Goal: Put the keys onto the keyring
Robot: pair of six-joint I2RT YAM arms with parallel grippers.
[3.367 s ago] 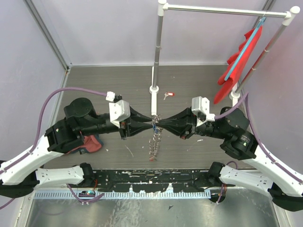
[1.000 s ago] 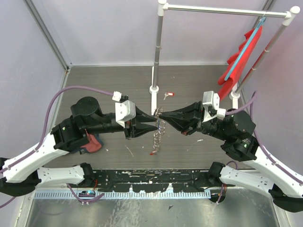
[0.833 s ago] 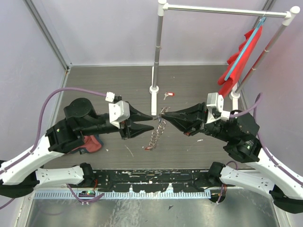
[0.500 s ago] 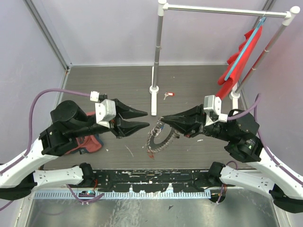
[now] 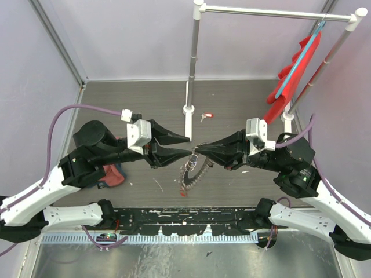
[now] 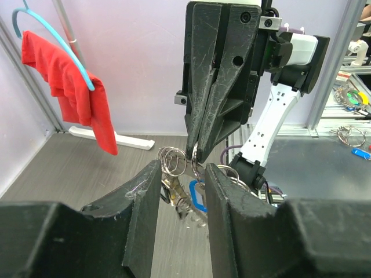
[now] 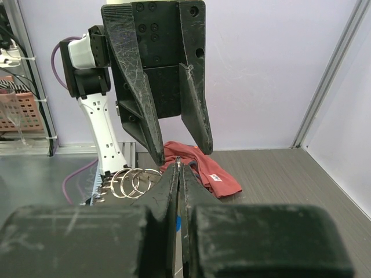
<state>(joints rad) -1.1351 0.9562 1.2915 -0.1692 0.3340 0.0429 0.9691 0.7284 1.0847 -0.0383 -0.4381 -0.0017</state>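
Right gripper (image 5: 199, 152) pinches the top of the keyring (image 5: 192, 169), which dangles loose, light, probably slippery. Left gripper (image 5: 190, 145), partly open and empty beside it, should take one coil.

1. A silver upright pole (image 5: 193, 63) stands mid-back on the dark grey wood-grain table (image 5: 133, 98).
2. Behind the pole rise pale lilac walls (image 5: 133, 40), with an aluminium corner post (image 5: 58, 40).
3. Right of the pole, its crossbar (image 5: 278, 13) carries a red garment (image 5: 277, 113) on a blue hanger (image 5: 299, 61).
4. Left of the pole and nearer the camera, a crumpled red cloth (image 5: 113, 175) lies on the table.
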